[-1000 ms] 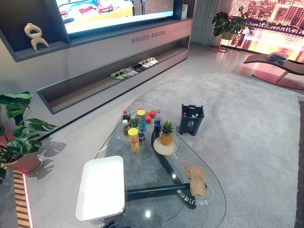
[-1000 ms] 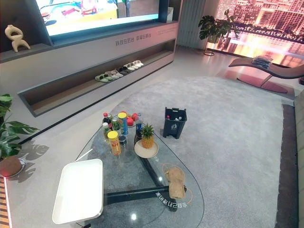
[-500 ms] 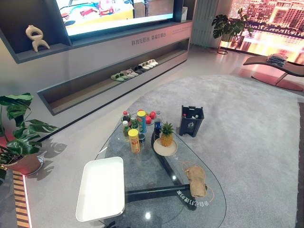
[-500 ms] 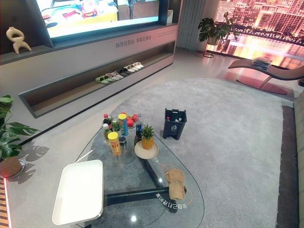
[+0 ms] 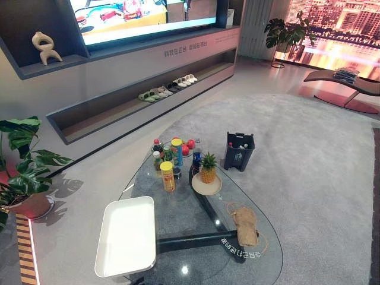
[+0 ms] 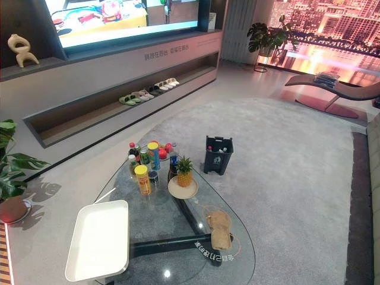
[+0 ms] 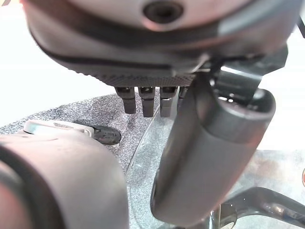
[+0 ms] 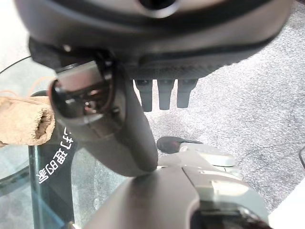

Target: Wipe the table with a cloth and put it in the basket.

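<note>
Cloth (image 5: 245,225) lies folded on the glass table (image 5: 178,208), apart from both hands; left hand (image 7: 209,143) and right hand (image 8: 109,119) hang with fingers straight, empty.

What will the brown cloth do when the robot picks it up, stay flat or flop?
The brown cloth lies rumpled and folded on the glass table, so it will probably droop and hang. It looks coarse and woven, so likely light and easy to pinch. On smooth glass it may slide when pushed.
</note>
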